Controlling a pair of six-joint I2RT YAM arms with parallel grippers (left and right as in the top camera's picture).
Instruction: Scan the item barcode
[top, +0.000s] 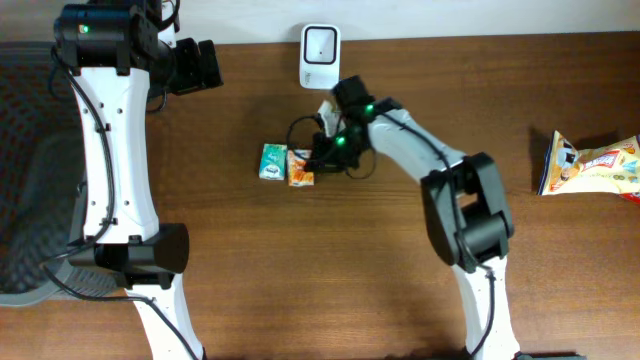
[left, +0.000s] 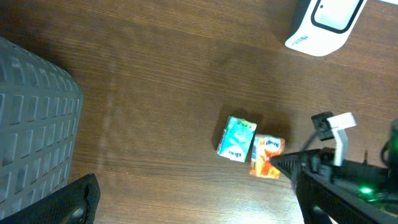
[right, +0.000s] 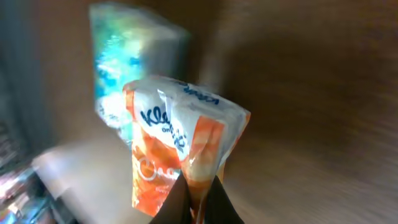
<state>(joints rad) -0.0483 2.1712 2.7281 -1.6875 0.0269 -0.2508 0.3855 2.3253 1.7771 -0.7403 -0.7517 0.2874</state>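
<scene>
The small orange-and-white soft plastic tissue pack (right: 180, 149) lies near the middle of the brown wooden table (top: 250, 280), below the scanner and just right of a second pack. The right wrist view shows blue script on its white band that starts "Kle"; the rest is too blurred to read, as is the paler print on the orange part. The right gripper (right: 198, 193) has its two dark fingers pinched together on the pack's near edge, which crumples between them. Whether the pack is clear of the table cannot be told.

Touching its left side is a teal-and-white soft tissue pack (top: 273, 162) of about the same size, with print that cannot be made out.

Further up, at the table's far edge, stands a white rounded barcode scanner with a dark-framed pale window (top: 320, 55). Small grey lettering on its rim in the left wrist view is too small to read.

Well apart at the right edge lies a yellow, white and blue snack bag (top: 590, 165) with a red label, not legible.

The left gripper (top: 200, 65) hangs at the upper left, jaws spread wide with nothing in them, beside a grey grid-patterned surface (left: 31, 124).
</scene>
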